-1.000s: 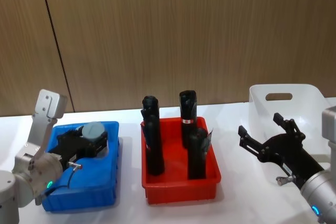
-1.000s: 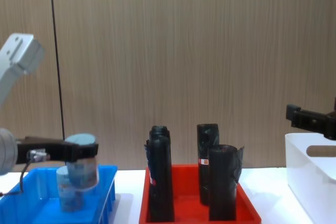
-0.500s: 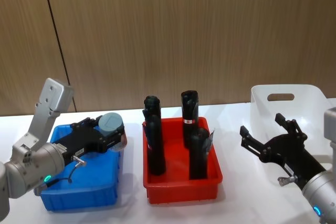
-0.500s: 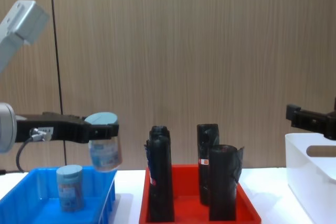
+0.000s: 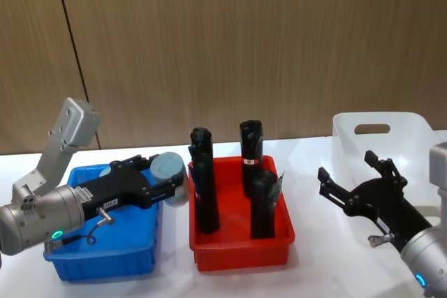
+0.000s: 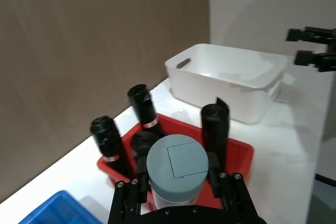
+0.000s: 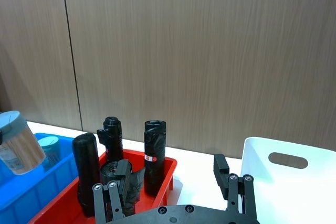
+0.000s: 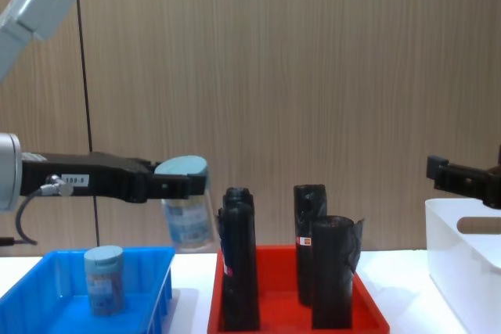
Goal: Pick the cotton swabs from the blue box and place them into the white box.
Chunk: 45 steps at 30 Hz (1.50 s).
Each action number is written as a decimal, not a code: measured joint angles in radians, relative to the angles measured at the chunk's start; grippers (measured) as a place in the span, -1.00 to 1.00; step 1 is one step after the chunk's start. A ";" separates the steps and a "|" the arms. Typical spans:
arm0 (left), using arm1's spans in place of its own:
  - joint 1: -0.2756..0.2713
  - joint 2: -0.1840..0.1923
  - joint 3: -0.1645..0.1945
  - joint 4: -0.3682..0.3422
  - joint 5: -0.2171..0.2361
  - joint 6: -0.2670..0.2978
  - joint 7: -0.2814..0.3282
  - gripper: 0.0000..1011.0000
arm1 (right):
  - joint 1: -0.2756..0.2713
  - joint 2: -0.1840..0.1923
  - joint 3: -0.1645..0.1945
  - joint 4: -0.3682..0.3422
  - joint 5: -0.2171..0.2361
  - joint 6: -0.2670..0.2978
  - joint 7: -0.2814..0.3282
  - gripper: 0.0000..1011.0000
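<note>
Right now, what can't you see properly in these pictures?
- Inside of the white box: chest view, its own wall hides it, and the right edge cuts the box off.
- Bottom of the held cotton swabs jar: left wrist view, the left gripper covers it.
- Right gripper: chest view, the right edge cuts off most of it.

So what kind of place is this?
Likely a robot test bench: white table against a wood-panel wall, sorting bins (blue box, red tray, white box), left gripper holding a cotton swabs jar beside the red tray, right gripper open near the white box.
</note>
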 joint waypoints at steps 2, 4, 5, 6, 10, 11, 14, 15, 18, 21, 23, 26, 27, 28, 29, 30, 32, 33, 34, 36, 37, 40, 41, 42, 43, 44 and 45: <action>-0.009 0.001 0.000 0.009 -0.003 -0.003 -0.044 0.31 | 0.000 0.000 0.000 0.000 0.000 0.000 0.000 0.98; -0.016 0.001 0.001 0.016 -0.004 -0.004 -0.075 0.31 | 0.000 0.000 0.000 0.000 0.000 0.000 0.000 0.98; -0.020 0.001 0.002 0.020 -0.005 -0.005 -0.088 0.31 | 0.000 0.000 0.000 0.000 0.000 0.000 0.000 0.98; -0.026 0.001 0.003 0.028 -0.007 -0.005 -0.115 0.31 | 0.000 0.000 0.000 0.000 0.000 0.000 0.000 0.98; -0.045 0.000 0.005 0.048 -0.010 -0.006 -0.186 0.31 | 0.000 0.000 0.000 0.000 0.000 0.000 0.000 0.98; -0.051 0.000 0.006 0.056 -0.012 -0.006 -0.210 0.31 | 0.000 0.000 0.000 0.000 0.000 0.000 0.000 0.98; -0.061 -0.001 0.008 0.066 -0.014 -0.006 -0.245 0.31 | 0.000 0.000 0.000 0.000 0.000 0.000 0.000 0.98; -0.063 -0.001 0.008 0.069 -0.015 -0.005 -0.253 0.31 | 0.000 0.000 0.000 0.000 0.000 0.000 0.000 0.98; -0.072 -0.001 0.010 0.078 -0.019 -0.001 -0.286 0.31 | 0.000 0.000 0.000 0.000 0.000 0.000 0.000 0.98; -0.081 0.000 0.012 0.086 -0.023 0.003 -0.313 0.31 | 0.000 0.000 0.000 0.000 0.000 0.000 0.000 0.98; -0.083 0.000 0.013 0.088 -0.025 0.004 -0.318 0.31 | 0.000 0.000 0.000 0.000 0.000 0.000 0.000 0.98; -0.085 0.002 0.014 0.090 -0.029 0.005 -0.325 0.31 | 0.000 0.000 0.000 0.000 0.000 0.000 0.000 0.98; -0.085 0.002 0.015 0.091 -0.031 0.005 -0.326 0.31 | 0.000 0.000 0.000 0.000 0.000 0.000 0.000 0.98; -0.085 0.002 0.015 0.091 -0.031 0.005 -0.326 0.31 | 0.000 0.000 0.000 0.000 0.000 0.000 0.000 0.98; -0.085 0.003 0.016 0.091 -0.032 0.004 -0.326 0.31 | 0.000 0.000 0.000 0.000 0.000 0.000 0.000 0.98; -0.085 0.004 0.016 0.092 -0.034 0.003 -0.326 0.31 | 0.000 0.000 0.000 0.000 0.000 0.000 0.000 0.98; -0.085 0.005 0.018 0.093 -0.037 0.001 -0.326 0.31 | 0.000 0.000 0.000 0.000 0.000 0.000 0.000 0.98; -0.085 0.005 0.018 0.093 -0.038 0.000 -0.327 0.31 | 0.000 0.000 0.000 0.000 0.000 0.000 0.000 0.98; -0.084 0.006 0.018 0.093 -0.039 -0.001 -0.327 0.31 | 0.000 0.000 0.000 0.000 0.000 0.000 0.000 0.98; -0.084 0.006 0.019 0.093 -0.041 -0.003 -0.326 0.31 | 0.000 0.000 0.000 0.000 0.000 0.000 0.000 0.98; -0.084 0.007 0.019 0.094 -0.041 -0.004 -0.326 0.31 | 0.000 0.000 0.000 0.000 0.000 0.000 0.000 0.98; -0.083 0.008 0.020 0.094 -0.043 -0.005 -0.326 0.31 | 0.000 0.000 0.001 0.000 -0.001 0.000 0.005 0.98; -0.083 0.008 0.020 0.094 -0.044 -0.006 -0.326 0.31 | 0.001 0.001 0.001 0.000 -0.002 0.000 0.007 0.98; -0.083 0.008 0.020 0.094 -0.045 -0.007 -0.326 0.31 | 0.001 0.002 0.001 0.000 -0.002 0.000 0.010 0.98; -0.083 0.008 0.021 0.094 -0.045 -0.007 -0.326 0.31 | 0.001 0.002 0.002 0.000 -0.002 0.000 0.013 0.98; -0.083 0.008 0.021 0.095 -0.046 -0.008 -0.326 0.31 | 0.002 0.004 0.002 0.000 -0.003 0.001 0.022 0.98; -0.083 0.009 0.021 0.095 -0.046 -0.008 -0.326 0.31 | 0.002 0.005 0.002 0.000 -0.003 0.002 0.026 0.98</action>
